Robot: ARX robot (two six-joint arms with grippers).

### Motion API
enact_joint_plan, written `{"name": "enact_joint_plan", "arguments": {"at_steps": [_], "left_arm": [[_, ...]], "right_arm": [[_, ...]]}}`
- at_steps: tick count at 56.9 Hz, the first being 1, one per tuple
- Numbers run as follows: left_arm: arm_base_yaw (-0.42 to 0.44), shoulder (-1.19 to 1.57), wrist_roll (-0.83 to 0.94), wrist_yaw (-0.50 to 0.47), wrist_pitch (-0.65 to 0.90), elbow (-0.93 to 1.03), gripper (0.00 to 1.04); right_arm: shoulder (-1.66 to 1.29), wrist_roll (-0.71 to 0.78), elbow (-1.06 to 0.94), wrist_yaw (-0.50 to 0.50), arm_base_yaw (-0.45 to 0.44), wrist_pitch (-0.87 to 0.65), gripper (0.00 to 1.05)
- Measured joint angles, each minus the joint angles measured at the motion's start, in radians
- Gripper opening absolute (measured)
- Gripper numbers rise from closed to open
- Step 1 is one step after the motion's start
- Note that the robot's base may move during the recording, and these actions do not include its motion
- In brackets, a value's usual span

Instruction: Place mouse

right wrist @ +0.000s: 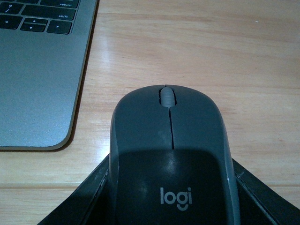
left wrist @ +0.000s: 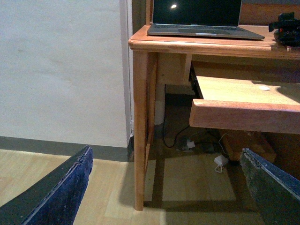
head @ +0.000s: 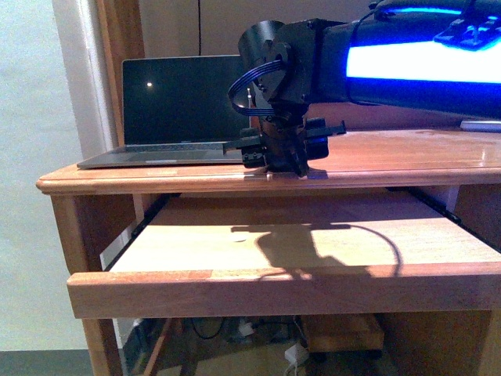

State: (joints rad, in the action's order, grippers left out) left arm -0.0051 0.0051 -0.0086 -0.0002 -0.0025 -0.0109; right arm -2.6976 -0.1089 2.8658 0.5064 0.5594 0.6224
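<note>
- The mouse (right wrist: 171, 150) is seen just beside the laptop (head: 180, 110), off its right front corner, with a strip of bare desk (head: 407, 149) between the two.
- It is clasped by the right gripper (head: 286, 163). The jaws are drawn in only to the mouse's width, and a dark finger (right wrist: 91, 194) is pressed against each flank of the rear half.
- The scroll-wheel end is left free and pointed along the laptop's side edge.
- Whether the underside is already on the wood cannot be told from the right wrist view. In the front view the gripper tips are seen right down at the desk surface beside the laptop, so contact is judged made or very close.
- The step in hand is judged to be the set-down and release.
- To be done well, the mouse should be lowered flat until its weight is taken by the desk. The jaws should then be opened evenly, so that neither finger drags it round.
- The wrist is best lifted straight up before any sideways move, and the gap to the laptop should be kept, since a nudge that way would knock the casing.
- The left gripper (left wrist: 166, 159) is seen low, well below and away from the laptop, with its fingers (left wrist: 61, 192) spread wide and nothing between them.
</note>
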Motion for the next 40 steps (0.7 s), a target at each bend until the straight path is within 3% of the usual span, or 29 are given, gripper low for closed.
{"name": "enact_joint_plan", "arguments": {"at_steps": [10, 18, 20, 28, 31, 37, 39, 40], "left_arm": [[0.0, 0.0, 0.0, 0.0, 0.0, 0.0, 0.97], [0.0, 0.0, 0.0, 0.0, 0.0, 0.0, 0.97], [0.0, 0.0, 0.0, 0.0, 0.0, 0.0, 0.97], [0.0, 0.0, 0.0, 0.0, 0.0, 0.0, 0.97], [0.0, 0.0, 0.0, 0.0, 0.0, 0.0, 0.97], [0.0, 0.0, 0.0, 0.0, 0.0, 0.0, 0.97], [0.0, 0.0, 0.0, 0.0, 0.0, 0.0, 0.97], [0.0, 0.0, 0.0, 0.0, 0.0, 0.0, 0.97]], "right_arm": [[-0.01, 0.001, 0.017, 0.006, 0.006, -0.006, 0.56], [-0.01, 0.0, 0.019, 0.003, 0.009, -0.019, 0.76], [-0.01, -0.002, 0.02, -0.002, 0.009, -0.029, 0.86], [-0.01, -0.003, 0.02, -0.01, 0.009, -0.048, 1.04], [-0.01, -0.006, 0.02, -0.016, 0.009, -0.055, 1.03], [-0.01, -0.008, 0.021, -0.026, 0.009, -0.063, 0.89], [-0.01, -0.01, 0.021, -0.029, 0.008, -0.065, 0.9], [-0.01, -0.012, 0.02, -0.032, 0.006, -0.066, 0.98]]}}
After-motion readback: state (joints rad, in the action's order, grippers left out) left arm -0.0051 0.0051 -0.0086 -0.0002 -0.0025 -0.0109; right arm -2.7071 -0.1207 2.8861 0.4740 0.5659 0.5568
